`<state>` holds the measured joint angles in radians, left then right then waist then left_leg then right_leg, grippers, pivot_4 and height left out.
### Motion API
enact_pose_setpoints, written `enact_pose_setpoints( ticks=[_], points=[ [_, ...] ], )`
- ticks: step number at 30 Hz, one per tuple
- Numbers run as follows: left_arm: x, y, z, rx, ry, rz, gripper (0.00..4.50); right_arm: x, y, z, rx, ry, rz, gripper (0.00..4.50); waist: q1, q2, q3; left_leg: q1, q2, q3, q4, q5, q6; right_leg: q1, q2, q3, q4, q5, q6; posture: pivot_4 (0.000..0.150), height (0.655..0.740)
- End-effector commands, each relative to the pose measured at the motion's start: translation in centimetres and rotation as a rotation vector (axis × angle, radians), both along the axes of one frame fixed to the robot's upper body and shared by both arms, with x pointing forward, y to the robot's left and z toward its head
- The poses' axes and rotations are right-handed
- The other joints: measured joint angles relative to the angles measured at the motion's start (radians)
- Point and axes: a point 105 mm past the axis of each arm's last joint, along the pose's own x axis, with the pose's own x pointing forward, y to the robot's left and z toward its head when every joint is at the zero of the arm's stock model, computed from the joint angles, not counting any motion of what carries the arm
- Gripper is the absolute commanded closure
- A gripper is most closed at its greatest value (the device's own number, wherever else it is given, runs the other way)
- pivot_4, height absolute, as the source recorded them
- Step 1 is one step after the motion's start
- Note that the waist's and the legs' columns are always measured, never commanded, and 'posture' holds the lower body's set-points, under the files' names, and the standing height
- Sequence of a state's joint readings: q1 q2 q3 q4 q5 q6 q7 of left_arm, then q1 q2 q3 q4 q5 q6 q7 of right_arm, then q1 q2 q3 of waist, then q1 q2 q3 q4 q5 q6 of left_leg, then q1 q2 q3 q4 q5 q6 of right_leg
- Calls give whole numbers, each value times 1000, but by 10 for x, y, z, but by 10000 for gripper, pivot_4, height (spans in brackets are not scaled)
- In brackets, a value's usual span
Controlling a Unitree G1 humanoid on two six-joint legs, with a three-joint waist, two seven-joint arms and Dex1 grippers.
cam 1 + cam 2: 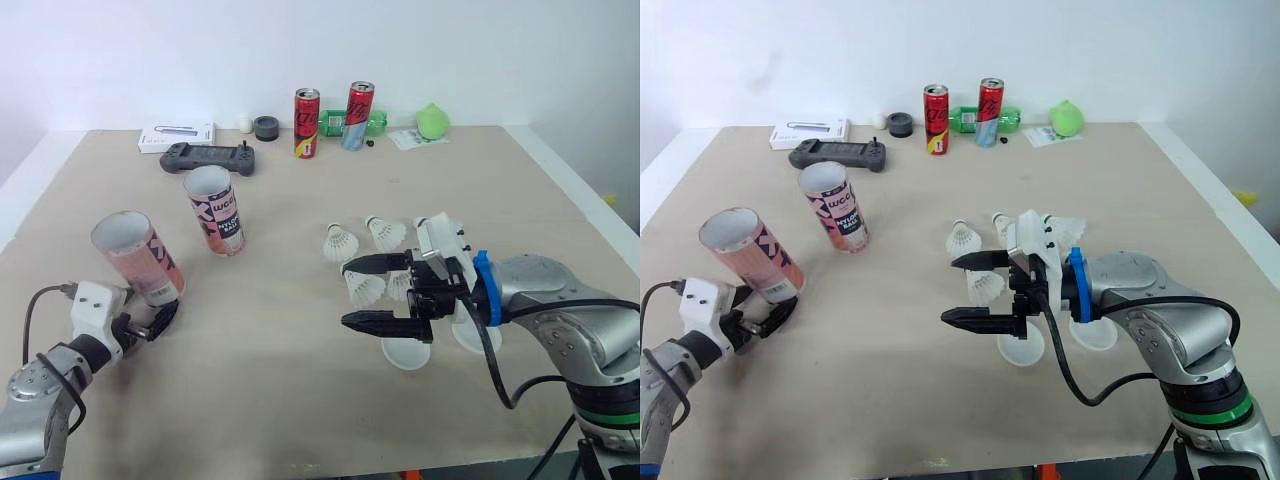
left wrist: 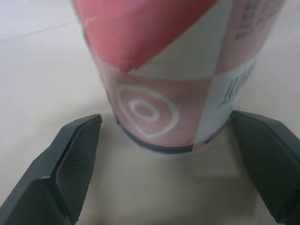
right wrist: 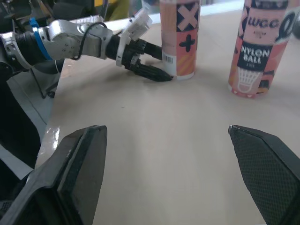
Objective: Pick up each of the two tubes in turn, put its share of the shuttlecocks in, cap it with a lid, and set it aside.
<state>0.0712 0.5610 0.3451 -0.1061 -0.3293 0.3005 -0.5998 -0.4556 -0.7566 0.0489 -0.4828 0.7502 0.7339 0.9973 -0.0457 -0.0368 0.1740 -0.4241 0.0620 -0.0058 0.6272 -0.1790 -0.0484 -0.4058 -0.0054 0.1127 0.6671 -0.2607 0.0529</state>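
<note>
1. Left wrist view: the left gripper (image 2: pixel 165 118) stands open, one finger on either side of the base of the red-and-white tube (image 2: pixel 173 70), with a gap showing on both sides.
2. In the left eye view that tube stands upright at lower left; the second tube (image 1: pixel 215 210) stands above and to its right, apart.
3. Right of centre, the right gripper (image 1: pixel 347 294) is spread wide and holds nothing.
4. Shuttlecocks (image 1: pixel 341 243) cluster around it; two white lids (image 1: pixel 405 352) lie just below it in the frame.

Bare table (image 1: pixel 280 340) btwn tubes (image 1: pixel 216 210) & shuttlecocks (image 1: pixel 341 243); cans (image 1: pixel 306 123) far back.
</note>
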Motion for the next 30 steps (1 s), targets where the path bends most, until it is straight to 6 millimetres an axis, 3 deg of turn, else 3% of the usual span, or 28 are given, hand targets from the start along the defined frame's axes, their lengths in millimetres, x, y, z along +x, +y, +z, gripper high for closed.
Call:
enact_pose_setpoints(
  ticks=[1, 8, 15, 18, 23, 26, 30],
  points=[
    [7, 0, -8, 17, 22, -2, 0, -1, 6, 7, 17, -49, 10, 415, 0, 0, 0, 0, 0, 0, 0, 1, 0, 0, 0, 0, 0, 0, 0, 1500, 7400],
    [24, -3, -10, 1, -14, -4, 0, -3, 11, 6, 34, -49, 7, 415, 0, 1, 0, 0, 0, 0, 0, 4, 0, 0, -1, 0, 0, 4, 0, 1500, 7400],
    [25, -2, -16, -4, -2, -1, 0, -3, 13, 6, 39, -50, 7, 415, 0, 1, -1, 0, 0, 0, -1, 5, 1, 0, 0, 0, 0, 4, -1, 1500, 7400],
    [23, -3, -18, -17, 0, 3, 8157, -4, 13, 6, 42, -47, 10, 0, 0, 2, -1, 0, 0, 0, -1, 5, 1, 0, 0, 0, 0, 4, -1, 1500, 7400],
    [20, -1, -19, -6, 4, 9, 8157, -5, 14, 5, 41, -44, 7, 0, -1, 3, -2, 1, 0, 0, -2, 5, 1, 0, 0, 0, 0, 4, -1, 1500, 7400],
    [19, 4, -12, 19, -39, 26, 8157, 3, 11, -6, 24, -54, -109, 0, -1, 2, -2, 1, 0, 0, -2, 5, 1, -1, 0, 0, 0, 4, -1, 1500, 7400],
    [11, 4, 17, 252, -202, 17, 8157, 10, -2, -42, -37, 15, -379, 0, -1, -1, -4, 1, 0, 0, -6, 5, 1, -2, 0, 0, -1, 2, -2, 1500, 7400]
  ],
)
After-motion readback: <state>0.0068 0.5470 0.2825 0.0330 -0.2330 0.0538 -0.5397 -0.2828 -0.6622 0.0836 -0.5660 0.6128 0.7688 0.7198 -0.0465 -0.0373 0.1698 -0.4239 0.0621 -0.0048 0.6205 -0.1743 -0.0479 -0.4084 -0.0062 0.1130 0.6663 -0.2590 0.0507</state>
